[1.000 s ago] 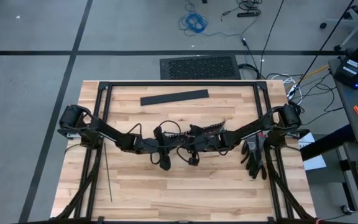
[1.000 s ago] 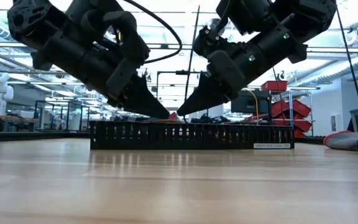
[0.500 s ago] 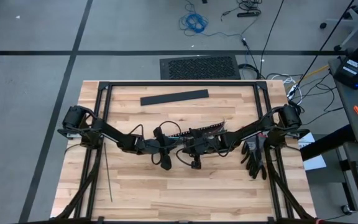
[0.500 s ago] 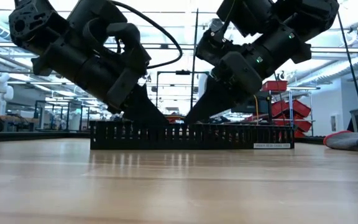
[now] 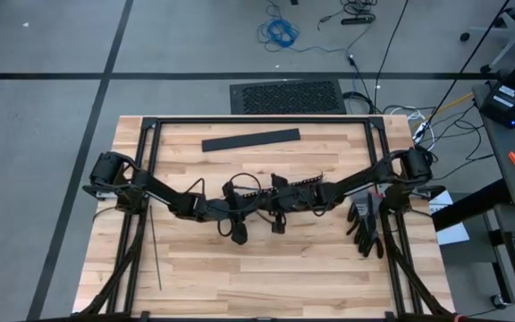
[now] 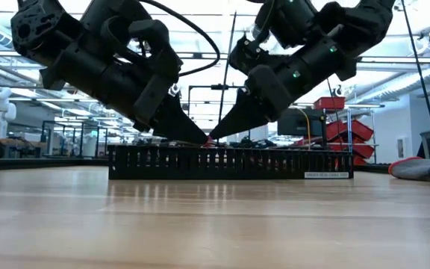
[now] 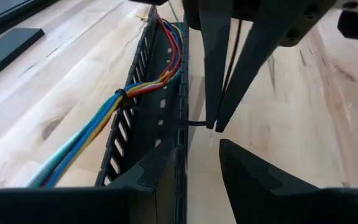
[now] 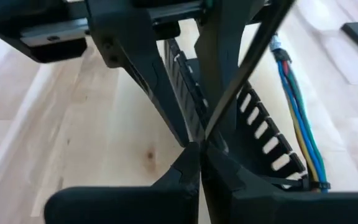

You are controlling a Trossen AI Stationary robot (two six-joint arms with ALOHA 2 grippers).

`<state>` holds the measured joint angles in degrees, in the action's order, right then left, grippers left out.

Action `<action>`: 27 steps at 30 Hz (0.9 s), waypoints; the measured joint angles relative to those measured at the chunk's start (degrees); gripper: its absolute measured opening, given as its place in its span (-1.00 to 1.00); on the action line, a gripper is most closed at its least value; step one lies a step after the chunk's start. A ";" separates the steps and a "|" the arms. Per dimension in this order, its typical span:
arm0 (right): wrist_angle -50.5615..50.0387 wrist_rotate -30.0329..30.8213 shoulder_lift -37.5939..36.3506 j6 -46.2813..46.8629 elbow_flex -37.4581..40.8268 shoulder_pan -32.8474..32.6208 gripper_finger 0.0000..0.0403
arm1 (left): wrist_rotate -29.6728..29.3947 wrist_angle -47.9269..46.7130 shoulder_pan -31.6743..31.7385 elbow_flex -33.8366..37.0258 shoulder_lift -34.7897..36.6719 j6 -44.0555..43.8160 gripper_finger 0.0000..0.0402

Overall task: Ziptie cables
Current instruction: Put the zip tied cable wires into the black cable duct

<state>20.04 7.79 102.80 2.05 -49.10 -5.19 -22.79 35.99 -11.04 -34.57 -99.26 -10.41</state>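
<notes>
Wood: pale plank table (image 5: 240,277) inside a black frame; both arms meet over its middle.
Duct: long black slotted duct (image 6: 230,163) lying across the middle of the table, under both hands.
Cables: coloured bundle (image 7: 114,106) lies partly inside the duct and runs out over its far wall, cinched by a dark ziptie (image 7: 122,94) whose thin tail comes out through the slotted wall.
Left hand: left hand (image 7: 194,163) low at the duct, fingers partly apart, one at the duct wall and one on the bare table side; nothing seen held.
Right hand: right hand (image 8: 199,163) fully closed, tips pinching a thin dark strip, apparently the ziptie tail, right against the duct wall.
Obstruction: in the right wrist view the other arm's fingers cross the duct.
Spare zipties: thin dark strips (image 5: 155,250) near the table's left edge.
Surroundings: flat black bar (image 5: 250,139) at the far side; dark gloves (image 5: 365,228) at the right edge.
</notes>
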 joint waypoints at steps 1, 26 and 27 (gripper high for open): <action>0.16 -1.09 0.00 0.08 0.00 0.25 -1.00 | 0.01 -0.01 0.10 0.00 0.00 0.19 -0.36; -4.94 -10.94 -0.07 -5.41 -3.80 1.09 -1.00 | -5.89 0.15 -0.84 0.00 2.88 1.22 -0.36; -5.91 -10.97 -0.07 -6.13 -4.55 1.09 -1.00 | -7.62 0.20 -1.46 0.00 4.08 2.39 -0.36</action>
<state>14.13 -3.18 102.74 -4.07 -53.65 -4.10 -30.41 36.18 -12.50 -34.57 -95.19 -8.02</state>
